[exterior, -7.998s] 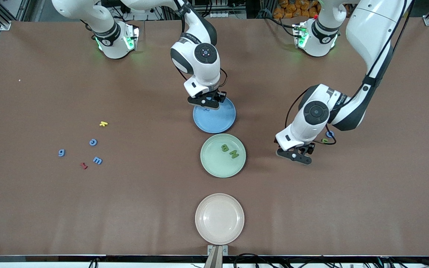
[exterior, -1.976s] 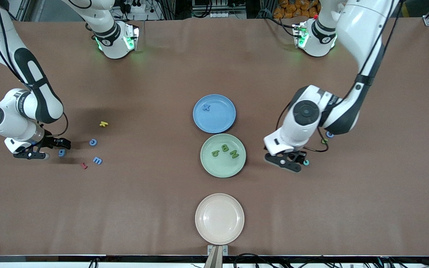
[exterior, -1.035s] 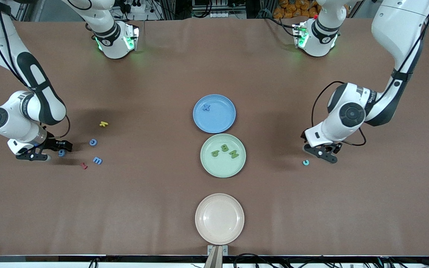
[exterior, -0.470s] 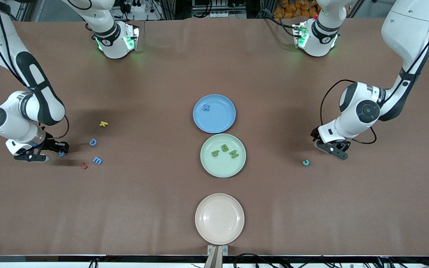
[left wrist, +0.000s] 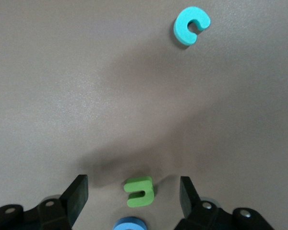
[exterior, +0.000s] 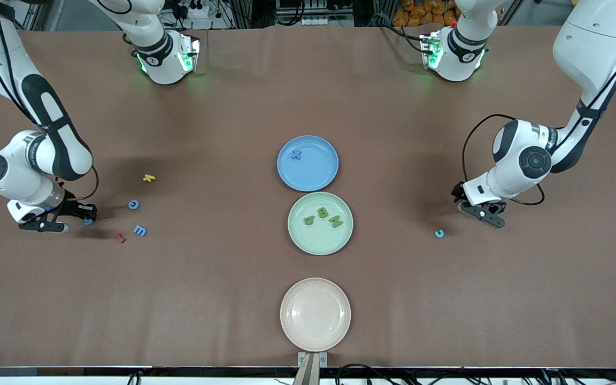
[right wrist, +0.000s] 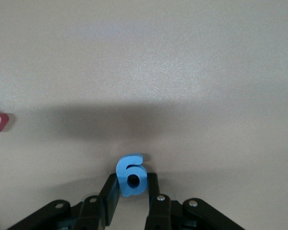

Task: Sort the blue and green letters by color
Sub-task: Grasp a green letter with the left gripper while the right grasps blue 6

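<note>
My right gripper point(exterior: 80, 216) is closing on a small blue letter point(right wrist: 131, 175), low over the table at the right arm's end; the letter also shows in the front view point(exterior: 89, 220). My left gripper point(left wrist: 134, 197) is open, its fingers either side of a green letter point(left wrist: 139, 191) lying on the table, with a blue letter point(left wrist: 129, 224) just beside it. In the front view the left gripper point(exterior: 480, 210) hides both. Two more blue letters point(exterior: 133, 203) point(exterior: 140, 230) lie loose. The blue plate point(exterior: 316, 174) holds a blue letter point(exterior: 297, 154). The green plate point(exterior: 313, 240) holds three green letters point(exterior: 323, 213).
A teal letter point(exterior: 439, 233) lies near the left gripper, also in the left wrist view point(left wrist: 192, 25). A yellow letter point(exterior: 148, 178) and a dark red letter point(exterior: 121, 238) lie among the loose blue ones. An empty beige plate point(exterior: 315, 314) sits nearest the front camera.
The left arm left the green plate, which gained a third letter, and moved toward its end of the table over the green letter. The right gripper began closing on the blue letter.
</note>
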Controlling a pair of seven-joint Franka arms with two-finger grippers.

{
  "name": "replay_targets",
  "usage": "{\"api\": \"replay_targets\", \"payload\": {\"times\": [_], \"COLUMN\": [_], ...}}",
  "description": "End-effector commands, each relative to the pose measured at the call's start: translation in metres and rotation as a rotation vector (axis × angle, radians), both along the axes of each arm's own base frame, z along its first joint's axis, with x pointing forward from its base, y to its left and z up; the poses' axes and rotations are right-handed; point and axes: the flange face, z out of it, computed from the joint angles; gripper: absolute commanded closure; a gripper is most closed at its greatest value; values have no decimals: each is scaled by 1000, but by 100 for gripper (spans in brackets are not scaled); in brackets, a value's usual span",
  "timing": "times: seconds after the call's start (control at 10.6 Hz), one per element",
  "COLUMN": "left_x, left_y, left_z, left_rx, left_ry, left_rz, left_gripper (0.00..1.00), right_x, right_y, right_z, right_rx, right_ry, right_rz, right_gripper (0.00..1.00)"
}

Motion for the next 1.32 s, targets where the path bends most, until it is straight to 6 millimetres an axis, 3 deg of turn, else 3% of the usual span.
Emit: {"api": "replay_targets", "payload": {"times": [0.0, 0.38, 0.47, 0.66, 0.94, 1.22], "left_x": [-6, -12, -12, -11, -8, -1], "left_y": [1, 0, 1, 0, 0, -8], "left_z": [-2, -8, -8, -8, -5, 5], "left_rx": [-2, -2, -2, 0, 0, 3], "left_ry": [-5, 11, 13, 15, 8, -12], "left_rz": [-23, -11, -11, -12, -9, 15], "left_gripper": [21, 32, 42, 72, 98, 100], "right_x": [-2, -2, -2, -1, 5, 7], "right_y": [-4, -3, -2, -2, -2, -2], "right_z": [-6, -7, -7, -6, -1, 1], "right_rx": [15, 28, 28, 27, 25, 25], "right_ry": [1, -2, -2, -5, -11, -12], "right_rz": [-23, -42, -41, -41, -37, -36], "right_gripper": [69, 73, 73, 74, 76, 77]}}
